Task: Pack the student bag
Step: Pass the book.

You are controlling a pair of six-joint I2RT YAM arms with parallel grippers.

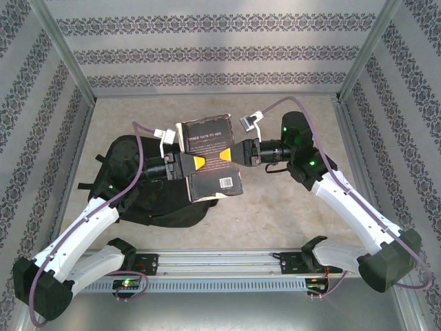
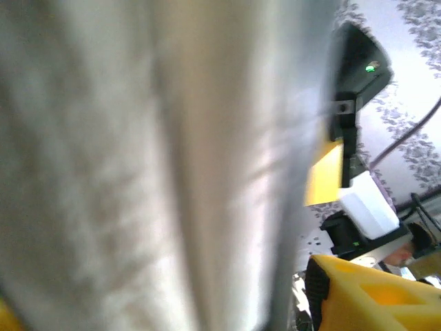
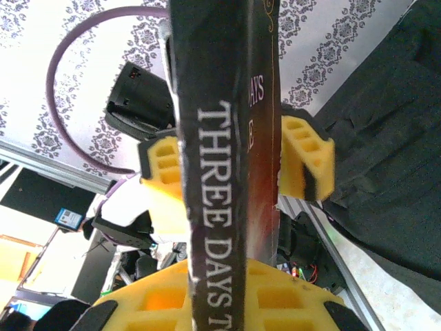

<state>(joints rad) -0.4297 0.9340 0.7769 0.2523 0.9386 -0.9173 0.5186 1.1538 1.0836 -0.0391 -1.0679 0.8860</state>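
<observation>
Stiff, flat black book [image 1: 210, 155], its spine pinched by the right gripper [image 1: 238, 153]. The left gripper [image 1: 193, 164] straddles its pale page edge; whether it clamps is unclear. The soft, rumpled student bag [image 1: 127, 162] lies below-left, with bare table [image 1: 275, 200] to the right.

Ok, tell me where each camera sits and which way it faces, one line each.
Top external: above and behind the bases, looking down on the left gripper, right gripper, book and student bag.
Left wrist: on the left arm, close against the book's blurred pages; own yellow finger bottom right.
Right wrist: on the right arm, looking along the book's spine; own fingers at the bottom.
Shared: both wrist views also catch the opposite gripper.
</observation>
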